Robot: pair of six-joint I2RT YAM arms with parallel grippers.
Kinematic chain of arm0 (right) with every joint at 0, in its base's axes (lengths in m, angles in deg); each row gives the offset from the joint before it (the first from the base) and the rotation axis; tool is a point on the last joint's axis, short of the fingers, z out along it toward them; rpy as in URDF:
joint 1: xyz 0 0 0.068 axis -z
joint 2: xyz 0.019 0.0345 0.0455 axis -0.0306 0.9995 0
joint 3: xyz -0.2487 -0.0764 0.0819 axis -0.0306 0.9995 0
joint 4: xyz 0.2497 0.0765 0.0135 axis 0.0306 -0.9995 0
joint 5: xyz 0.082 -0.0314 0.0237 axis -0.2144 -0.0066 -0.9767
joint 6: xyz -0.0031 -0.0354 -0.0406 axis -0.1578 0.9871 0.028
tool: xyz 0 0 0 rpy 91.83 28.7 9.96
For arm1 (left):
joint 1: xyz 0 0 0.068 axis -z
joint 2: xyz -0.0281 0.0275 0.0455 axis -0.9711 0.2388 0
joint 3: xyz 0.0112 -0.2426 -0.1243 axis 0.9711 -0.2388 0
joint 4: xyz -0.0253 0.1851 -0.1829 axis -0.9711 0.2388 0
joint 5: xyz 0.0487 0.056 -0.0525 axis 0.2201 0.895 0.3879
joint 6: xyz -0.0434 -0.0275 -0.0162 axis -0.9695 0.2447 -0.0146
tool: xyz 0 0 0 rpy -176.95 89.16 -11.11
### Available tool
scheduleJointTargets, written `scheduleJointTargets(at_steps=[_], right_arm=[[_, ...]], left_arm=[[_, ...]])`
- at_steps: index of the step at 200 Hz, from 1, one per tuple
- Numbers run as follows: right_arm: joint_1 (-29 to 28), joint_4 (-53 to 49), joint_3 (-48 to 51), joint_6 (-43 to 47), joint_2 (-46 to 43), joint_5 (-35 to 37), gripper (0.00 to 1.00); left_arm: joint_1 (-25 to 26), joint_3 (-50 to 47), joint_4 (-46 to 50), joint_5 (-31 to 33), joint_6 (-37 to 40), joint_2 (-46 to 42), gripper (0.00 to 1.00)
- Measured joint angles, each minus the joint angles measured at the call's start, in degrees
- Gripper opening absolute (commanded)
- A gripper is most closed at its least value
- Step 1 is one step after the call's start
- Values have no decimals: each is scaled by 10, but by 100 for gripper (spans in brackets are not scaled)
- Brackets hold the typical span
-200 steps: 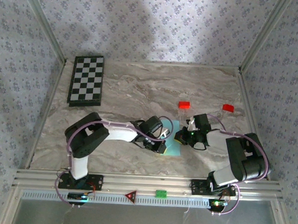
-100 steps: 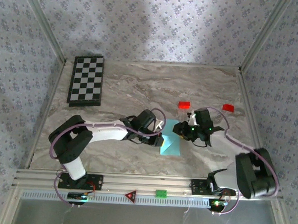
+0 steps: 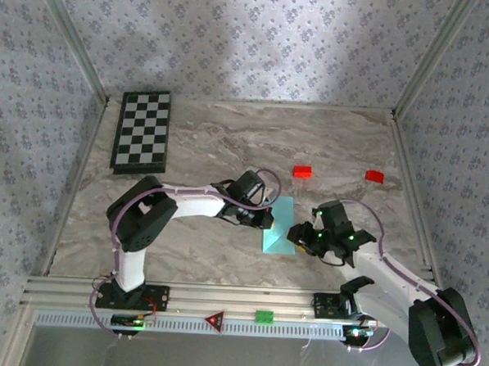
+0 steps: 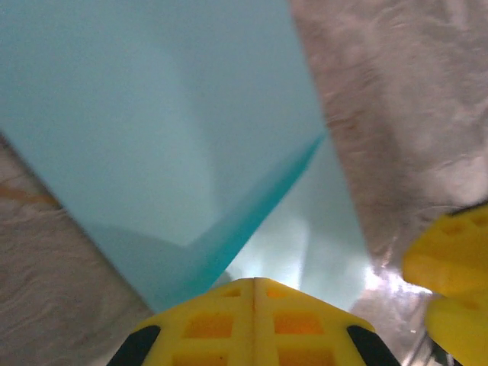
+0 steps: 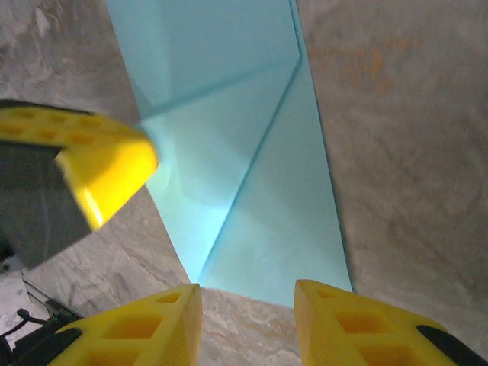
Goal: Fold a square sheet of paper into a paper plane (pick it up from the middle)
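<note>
Probably light and easily creased, the paper plane (image 3: 280, 227) lies on the table (image 3: 213, 149) between the left gripper (image 3: 264, 218), jaws together at its edge, and the right gripper (image 3: 296, 234), jaws apart; pinch along its crease.

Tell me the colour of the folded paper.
The paper is light cyan-blue, and the right wrist view shows it best.

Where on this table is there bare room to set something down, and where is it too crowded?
Bare table lies between the chessboard and the red blocks, and along the back wall. Crowded: the paper plane, with the left tool and right tool meeting at it.
</note>
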Motion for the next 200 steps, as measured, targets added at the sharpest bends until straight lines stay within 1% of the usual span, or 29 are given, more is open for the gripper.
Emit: scheduleJointTargets(at_steps=[33,87,133,147,165,200], right_arm=[[-43,-7,0,-32,4,27,39],[-49,0,0,-44,52,40,40],[-48,45,0,-53,74,36,50],[-41,72,3,-60,78,28,52],[-15,117,12,-72,82,10,54],[36,193,14,-73,108,-34,54]], left_arm=[[3,-2,-1,8,-5,14,0],[13,-14,-28,9,-24,14,0],[16,-16,-30,17,-27,11,0],[16,-17,-32,17,-31,11,0],[16,-19,-34,17,-33,10,0],[16,-20,-37,17,-37,10,0]])
